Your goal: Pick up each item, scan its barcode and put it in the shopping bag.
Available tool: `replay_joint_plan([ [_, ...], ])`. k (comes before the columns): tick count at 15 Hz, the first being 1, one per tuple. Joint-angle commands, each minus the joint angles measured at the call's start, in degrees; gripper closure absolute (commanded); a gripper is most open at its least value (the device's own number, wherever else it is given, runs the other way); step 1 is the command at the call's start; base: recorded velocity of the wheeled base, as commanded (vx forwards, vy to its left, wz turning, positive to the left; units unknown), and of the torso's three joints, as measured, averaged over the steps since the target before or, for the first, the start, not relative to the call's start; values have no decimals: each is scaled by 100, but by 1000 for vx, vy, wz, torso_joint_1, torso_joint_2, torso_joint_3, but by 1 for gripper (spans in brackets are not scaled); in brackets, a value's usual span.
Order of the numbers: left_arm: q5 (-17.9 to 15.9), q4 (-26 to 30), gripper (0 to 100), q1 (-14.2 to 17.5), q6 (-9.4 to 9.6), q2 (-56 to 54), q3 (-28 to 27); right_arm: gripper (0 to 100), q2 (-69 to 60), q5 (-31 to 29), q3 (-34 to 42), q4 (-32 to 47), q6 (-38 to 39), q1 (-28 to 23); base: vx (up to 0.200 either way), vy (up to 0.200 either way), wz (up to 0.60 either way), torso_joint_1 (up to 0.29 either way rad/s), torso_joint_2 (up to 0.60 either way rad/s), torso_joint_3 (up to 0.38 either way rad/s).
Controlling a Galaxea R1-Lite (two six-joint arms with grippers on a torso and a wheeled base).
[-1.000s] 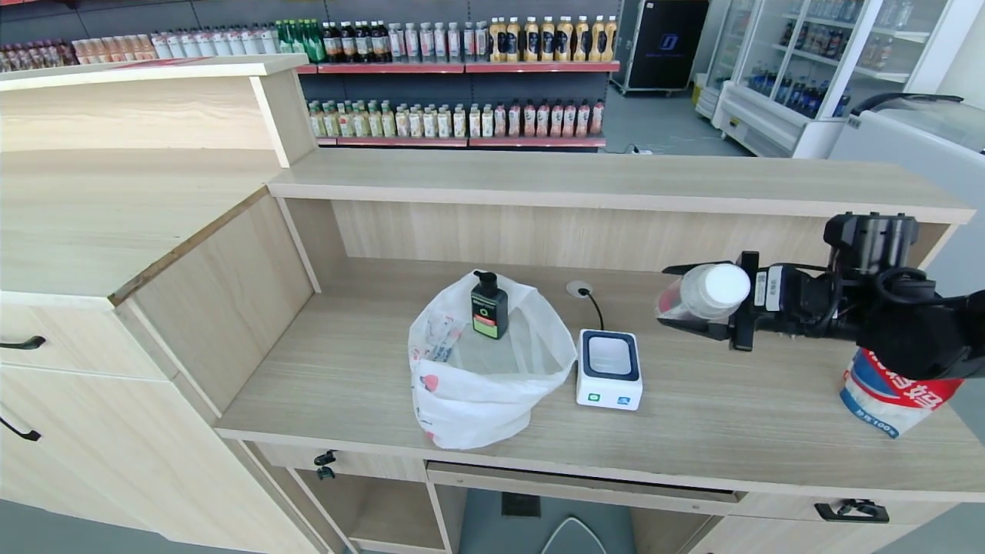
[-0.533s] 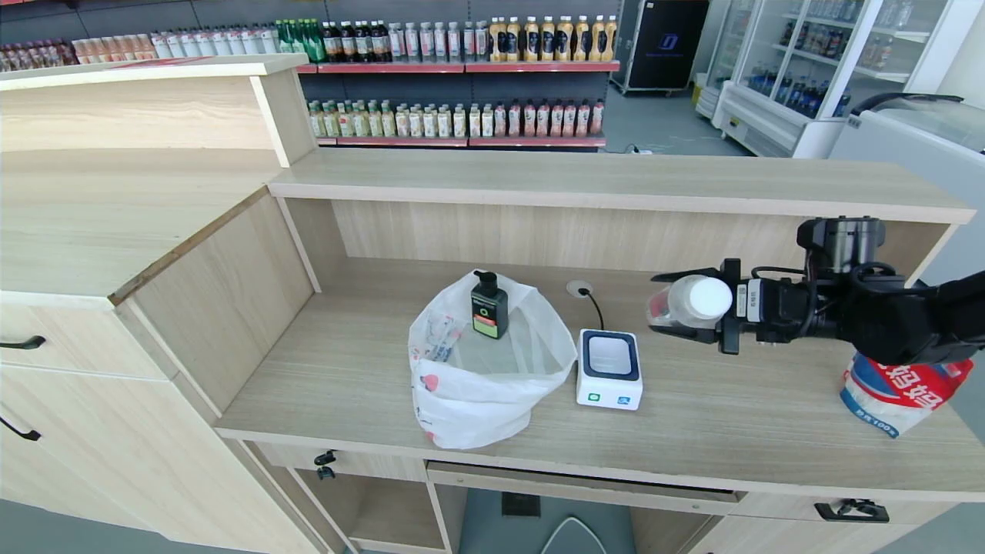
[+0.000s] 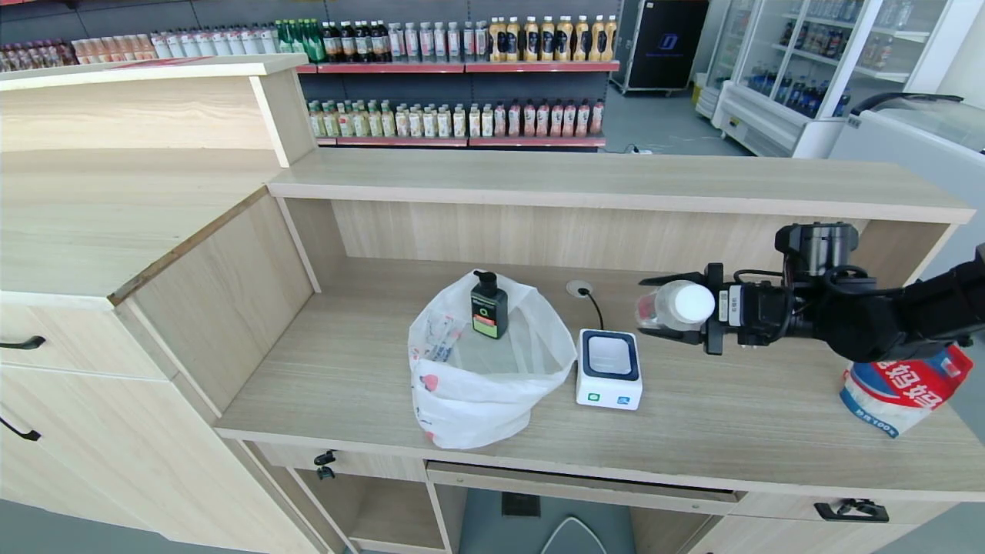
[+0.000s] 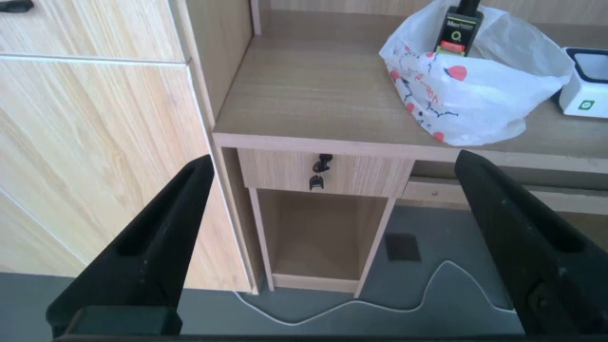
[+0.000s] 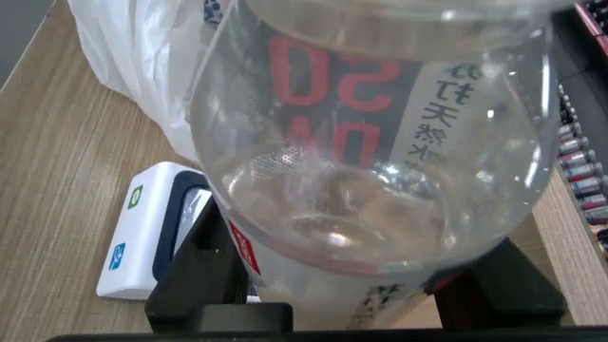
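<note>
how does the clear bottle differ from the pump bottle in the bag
The clear bottle is see-through with a white cap; the pump bottle is dark with a black pump. The clear bottle lies sideways in the right gripper; the pump bottle stands upright in the bag. Both are labelled.

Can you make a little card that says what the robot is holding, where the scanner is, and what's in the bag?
Holding: clear bottle in the right gripper
Bottle position: in the air, right of the scanner
Scanner: on the counter, beside the shopping bag
In bag: black pump bottle, upright
Not bagged: red and blue packet, counter's right end
</note>
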Motion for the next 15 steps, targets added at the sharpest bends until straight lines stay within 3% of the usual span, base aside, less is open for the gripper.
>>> replay_joint_plan([
  [1,0,2,0,0,-1,1,0,100,211,81,-256,-2,16,170,0,0,0,0,0,0],
  [15,0,2,0,0,-1,1,0,100,712,617,-888,-46,-71,346,0,0,0,0,0,0],
])
